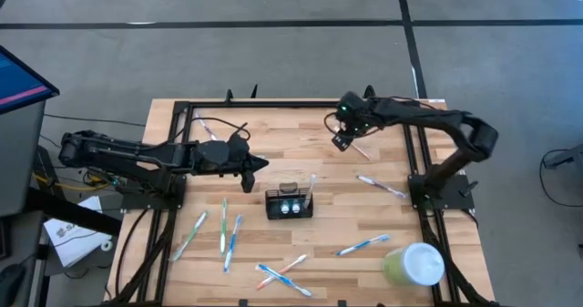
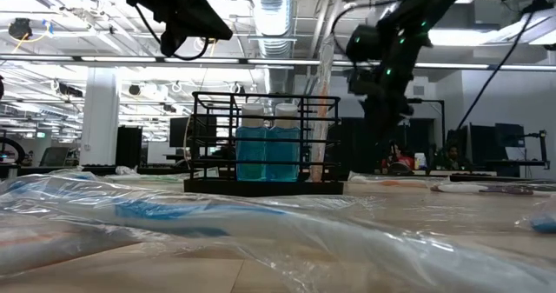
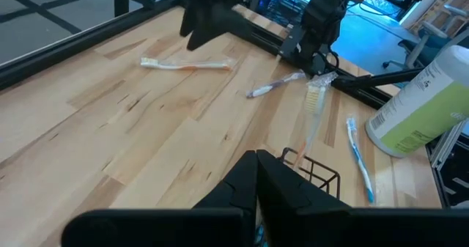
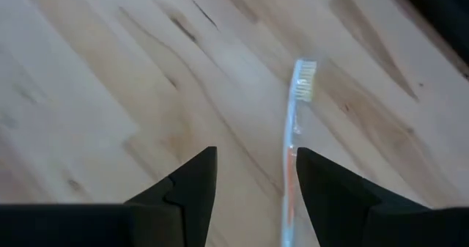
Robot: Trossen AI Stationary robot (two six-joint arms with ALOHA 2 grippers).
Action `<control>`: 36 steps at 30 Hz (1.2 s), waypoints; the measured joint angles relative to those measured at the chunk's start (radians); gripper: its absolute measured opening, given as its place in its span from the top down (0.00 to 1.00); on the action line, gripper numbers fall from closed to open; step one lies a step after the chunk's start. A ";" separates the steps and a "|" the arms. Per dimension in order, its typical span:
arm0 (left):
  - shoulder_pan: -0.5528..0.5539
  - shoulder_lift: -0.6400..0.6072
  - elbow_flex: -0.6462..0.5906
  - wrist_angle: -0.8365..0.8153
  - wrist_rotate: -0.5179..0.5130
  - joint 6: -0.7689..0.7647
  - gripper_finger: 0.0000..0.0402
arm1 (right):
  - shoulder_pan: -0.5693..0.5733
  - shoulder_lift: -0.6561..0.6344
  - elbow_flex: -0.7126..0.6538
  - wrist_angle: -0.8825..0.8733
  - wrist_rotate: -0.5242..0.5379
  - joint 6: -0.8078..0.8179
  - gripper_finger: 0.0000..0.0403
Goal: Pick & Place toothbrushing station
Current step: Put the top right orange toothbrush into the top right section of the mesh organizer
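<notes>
While your right hand [image 4: 253, 175] hangs open over a toothbrush [image 4: 292, 152] lying along its gap, the toothbrushing station [image 1: 289, 203] sits nearer your clenched left hand [image 1: 258, 166].

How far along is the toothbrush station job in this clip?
Early. Done: one toothbrush already stands in the black station. In hand: the right pincer, open, hovers over an orange-handled toothbrush on the table, not gripped yet. The left pincer waits, shut, beside the station. Left: several wrapped toothbrushes lie along the near side.
</notes>
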State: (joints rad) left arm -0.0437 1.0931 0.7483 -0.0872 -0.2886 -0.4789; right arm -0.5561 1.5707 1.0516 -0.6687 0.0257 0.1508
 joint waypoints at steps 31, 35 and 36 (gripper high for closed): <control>0.011 0.000 0.000 -0.001 -0.008 0.004 1.00 | -0.072 0.251 0.014 0.113 0.003 -0.045 0.55; 0.011 0.000 0.000 -0.001 -0.008 0.003 1.00 | -0.099 0.251 0.012 0.100 0.003 -0.045 0.58; 0.011 0.000 0.000 -0.001 -0.008 0.003 1.00 | -0.105 0.251 0.011 0.099 0.003 -0.045 0.59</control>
State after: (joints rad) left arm -0.0322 1.0931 0.7483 -0.0879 -0.2970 -0.4755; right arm -0.6608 1.8214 1.0624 -0.5700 0.0290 0.1055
